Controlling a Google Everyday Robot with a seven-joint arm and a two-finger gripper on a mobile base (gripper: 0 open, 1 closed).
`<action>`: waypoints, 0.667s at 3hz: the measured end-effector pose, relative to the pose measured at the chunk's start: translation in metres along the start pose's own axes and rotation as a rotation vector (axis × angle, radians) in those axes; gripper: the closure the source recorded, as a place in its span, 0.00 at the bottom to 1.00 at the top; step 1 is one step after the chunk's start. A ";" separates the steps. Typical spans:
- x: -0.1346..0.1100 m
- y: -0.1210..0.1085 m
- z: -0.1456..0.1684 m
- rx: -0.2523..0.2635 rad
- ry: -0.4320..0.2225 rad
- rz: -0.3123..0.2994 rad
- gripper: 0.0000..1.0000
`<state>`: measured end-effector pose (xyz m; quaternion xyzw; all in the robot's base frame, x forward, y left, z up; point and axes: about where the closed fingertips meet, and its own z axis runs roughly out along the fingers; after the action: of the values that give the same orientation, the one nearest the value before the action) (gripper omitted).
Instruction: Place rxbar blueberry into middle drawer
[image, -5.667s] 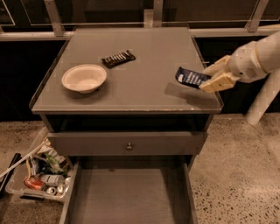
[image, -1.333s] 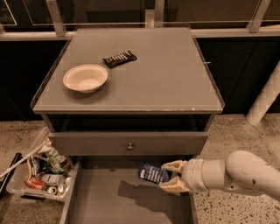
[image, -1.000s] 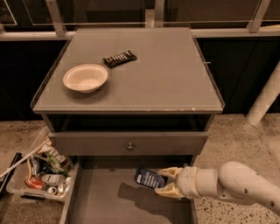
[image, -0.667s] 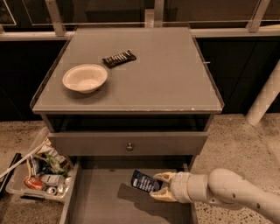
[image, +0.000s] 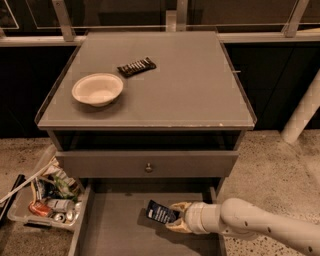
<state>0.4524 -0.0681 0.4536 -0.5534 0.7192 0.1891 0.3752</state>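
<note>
This looks like an office or lab interior. A speckled polished stone floor carries a grey cabinet bench, and dark glazing with metal railing posts runs along the top. A clear plastic bin of cans sits at lower left. At lower centre, the robot's tool grips a dark blue snack bar.

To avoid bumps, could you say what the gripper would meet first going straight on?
Probably the left wall of the middle drawer: the gripper, holding the rxbar blueberry, points left over the drawer's bare floor; height unclear.

Gripper sits low over the middle drawer, fingers pinching and hiding the right end of the rxbar blueberry; its lettering's too small to read, and the drawer's near end runs off frame.
</note>
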 end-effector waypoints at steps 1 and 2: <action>0.023 -0.003 0.021 -0.008 0.017 -0.003 1.00; 0.036 0.000 0.035 -0.018 0.023 -0.007 1.00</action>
<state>0.4601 -0.0680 0.4038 -0.5614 0.7199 0.1877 0.3625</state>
